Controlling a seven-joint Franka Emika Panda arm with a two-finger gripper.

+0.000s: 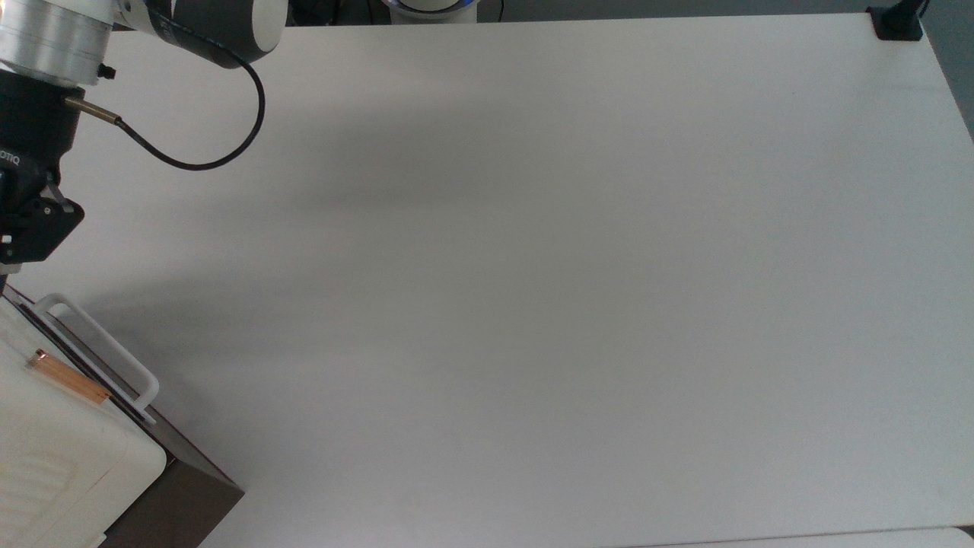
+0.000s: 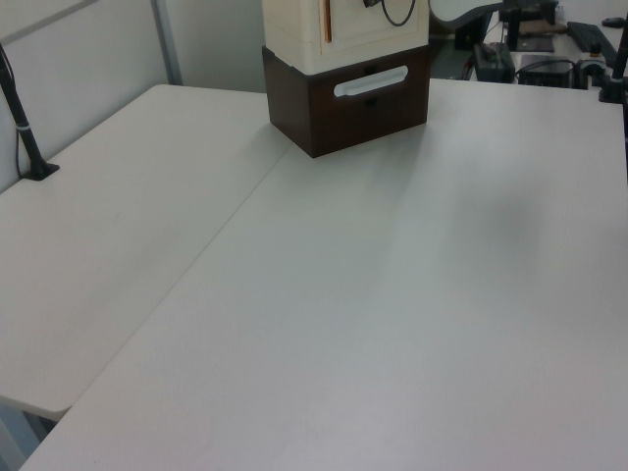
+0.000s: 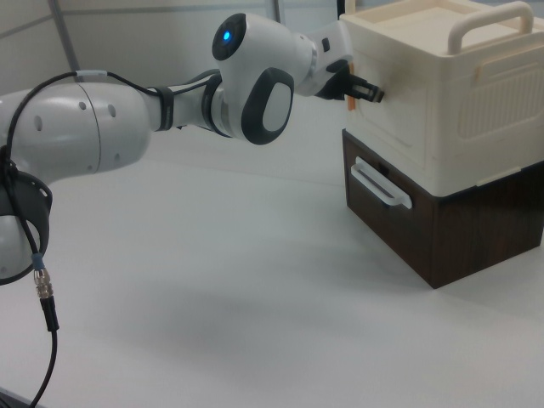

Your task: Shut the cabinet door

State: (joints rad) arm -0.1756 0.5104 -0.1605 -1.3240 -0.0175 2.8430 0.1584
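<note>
The cabinet door (image 3: 384,123) is the cream-white front face of the upper unit and lies flush with it. Its copper-coloured strip (image 1: 65,378) runs along the unit's front edge in the top view and stands upright at the corner (image 2: 327,20) in the left view. My gripper (image 3: 368,90) is at the upper part of the door's face in the right view. In the top view the gripper (image 1: 14,255) hangs at the left edge, just above the cabinet's corner. The door (image 2: 373,25) faces the table in the left view.
Under the cream unit sits a dark brown drawer (image 3: 399,229) with a white loop handle (image 1: 99,346). A carry handle (image 3: 484,21) tops the cabinet. The white table (image 1: 533,266) spreads wide to the top view's right. A black post (image 2: 25,128) stands at the left view's left.
</note>
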